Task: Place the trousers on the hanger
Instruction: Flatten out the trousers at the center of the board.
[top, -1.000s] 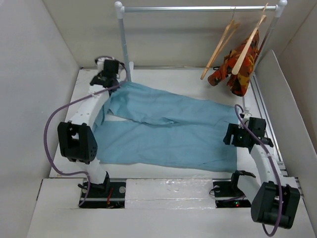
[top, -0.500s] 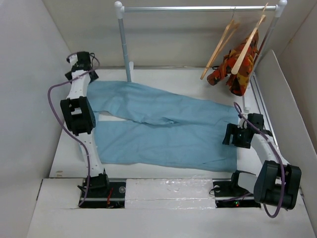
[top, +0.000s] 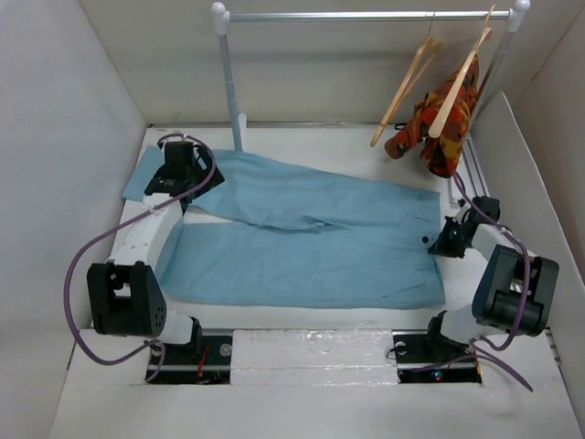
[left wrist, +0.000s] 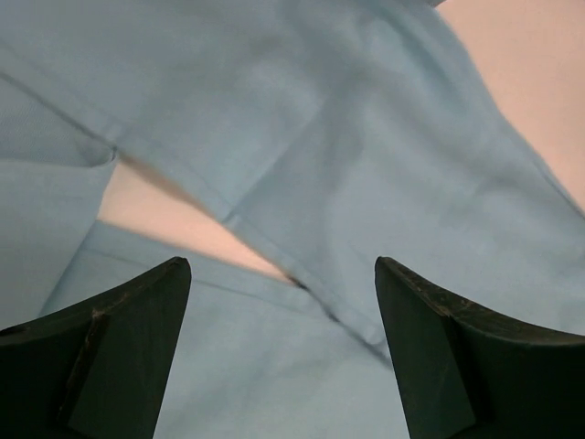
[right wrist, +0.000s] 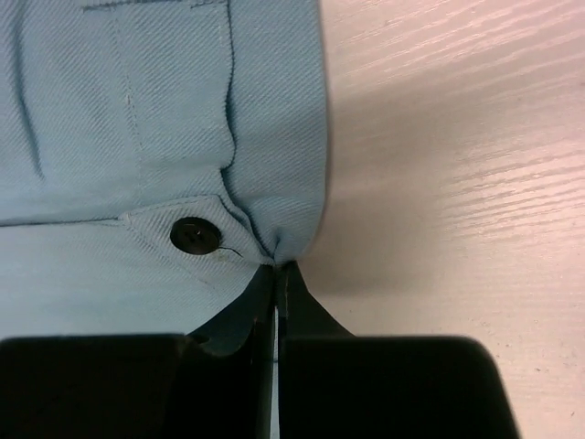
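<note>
The light-blue trousers (top: 302, 238) lie spread flat across the table, legs to the left and waistband to the right. My left gripper (top: 183, 174) hovers open over the upper leg near its far-left end; in the left wrist view its gripper (left wrist: 281, 267) has only blue cloth (left wrist: 366, 137) and a sliver of table beneath it. My right gripper (top: 445, 242) is at the waistband's right edge. The right wrist view shows this gripper (right wrist: 276, 267) shut on the puckered waistband of the trousers (right wrist: 137, 137), beside a black button (right wrist: 194, 236). The bare wooden hanger (top: 409, 82) hangs tilted on the rail.
A metal clothes rail (top: 366, 15) spans the back on white posts. A second wooden hanger carrying an orange-red patterned garment (top: 443, 123) hangs at its right end. White walls enclose the table on three sides. Bare tabletop (right wrist: 457, 137) lies just right of the waistband.
My left gripper swung the leg end out to the far left, let go of it, then came back over the leg, open. My right gripper moved to the waistband's edge and shut on it.
</note>
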Robot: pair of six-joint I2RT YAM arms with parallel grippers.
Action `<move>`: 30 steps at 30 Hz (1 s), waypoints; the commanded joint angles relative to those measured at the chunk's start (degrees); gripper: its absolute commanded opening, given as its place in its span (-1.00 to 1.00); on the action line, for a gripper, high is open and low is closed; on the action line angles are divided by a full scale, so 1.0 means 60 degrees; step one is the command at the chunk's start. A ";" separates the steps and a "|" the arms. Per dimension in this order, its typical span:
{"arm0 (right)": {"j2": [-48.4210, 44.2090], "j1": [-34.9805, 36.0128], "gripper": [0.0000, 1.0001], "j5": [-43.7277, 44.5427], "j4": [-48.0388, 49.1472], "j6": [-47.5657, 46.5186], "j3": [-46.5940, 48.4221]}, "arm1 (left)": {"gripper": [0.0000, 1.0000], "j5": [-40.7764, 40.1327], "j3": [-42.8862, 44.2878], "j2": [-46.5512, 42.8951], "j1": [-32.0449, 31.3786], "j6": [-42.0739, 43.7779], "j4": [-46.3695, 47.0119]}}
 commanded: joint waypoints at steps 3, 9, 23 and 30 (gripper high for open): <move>-0.0265 -0.1344 -1.00 0.0816 0.0805 0.0231 0.0605 | 0.50 -0.0158 -0.1592 -0.1245 0.0268 -0.0289 -0.0191; -0.0061 -0.1201 -0.09 0.1199 0.0527 0.0700 0.2043 | 0.47 -0.1605 -0.1817 -0.1979 0.0767 -0.0655 -0.1143; -0.5070 0.3191 -0.92 -0.1948 0.0672 0.0292 -0.1250 | 0.30 -0.0287 -0.3307 -0.2551 0.3890 -0.1317 -0.1325; -0.5071 0.5715 -0.42 -0.2347 0.0571 -0.0764 -0.1559 | 0.24 0.1569 -0.3544 -0.1306 0.4956 -0.0583 -0.0456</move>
